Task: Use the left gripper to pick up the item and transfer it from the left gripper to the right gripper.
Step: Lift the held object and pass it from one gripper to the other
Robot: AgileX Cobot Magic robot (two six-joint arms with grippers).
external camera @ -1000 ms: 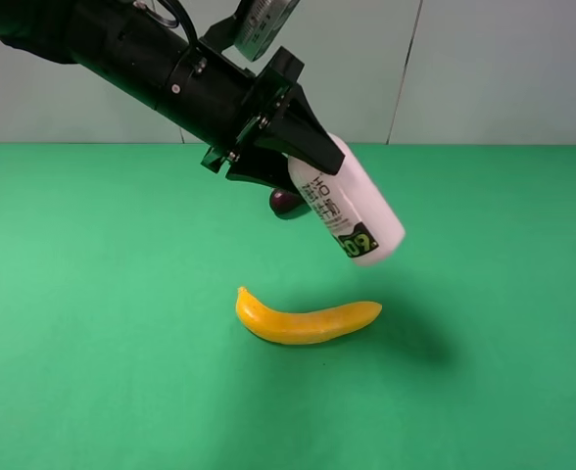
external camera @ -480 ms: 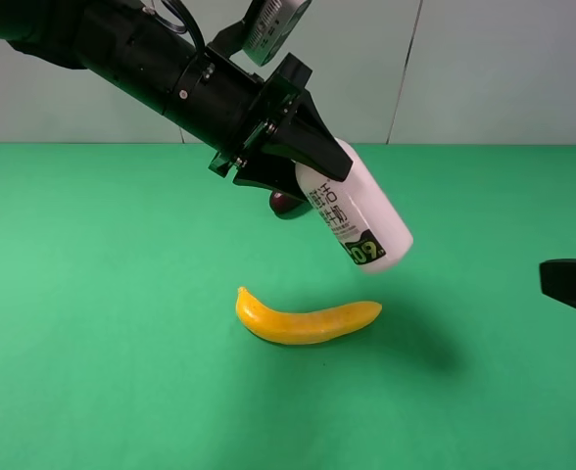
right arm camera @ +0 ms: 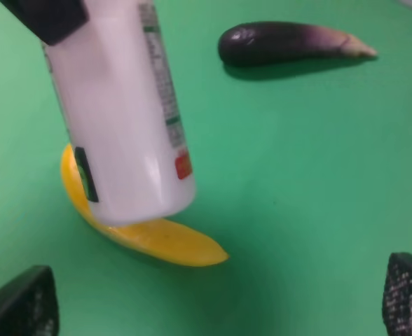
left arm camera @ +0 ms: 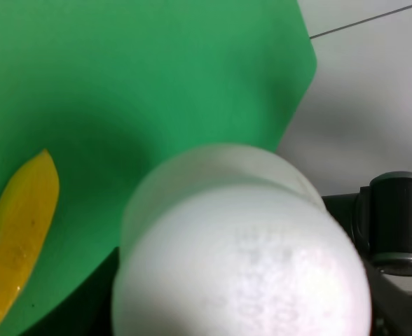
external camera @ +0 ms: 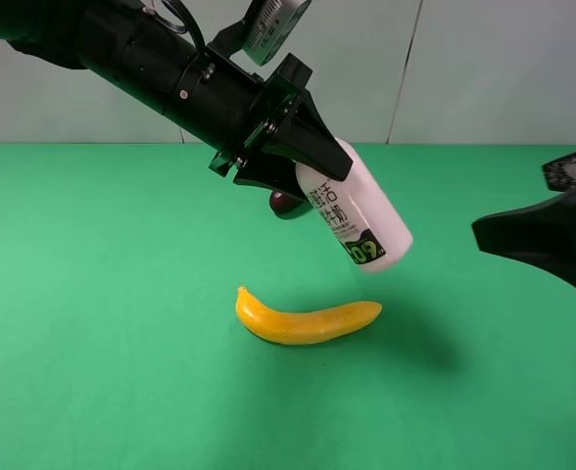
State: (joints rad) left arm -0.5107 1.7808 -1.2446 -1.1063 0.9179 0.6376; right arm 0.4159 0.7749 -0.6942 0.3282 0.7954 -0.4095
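My left gripper (external camera: 306,168) is shut on the cap end of the item, a white bottle (external camera: 361,217), and holds it tilted in the air above the green table, base pointing down to the right. In the left wrist view the item's round white end fills the lower middle. My right gripper (external camera: 518,211) is open at the right edge, level with the item and apart from it. In the right wrist view the item (right arm camera: 118,112) hangs ahead of the two spread fingertips (right arm camera: 17,308), and a left finger (right arm camera: 48,17) shows at its top.
A yellow banana (external camera: 308,319) lies on the green table (external camera: 92,343) under the item; it also shows in the wrist views (left arm camera: 13,245) (right arm camera: 171,245). A dark purple eggplant (external camera: 286,202) lies farther back, behind the left gripper, and shows in the right wrist view (right arm camera: 283,42).
My right gripper has come in from the right edge toward the item. My left gripper holds still with the item.
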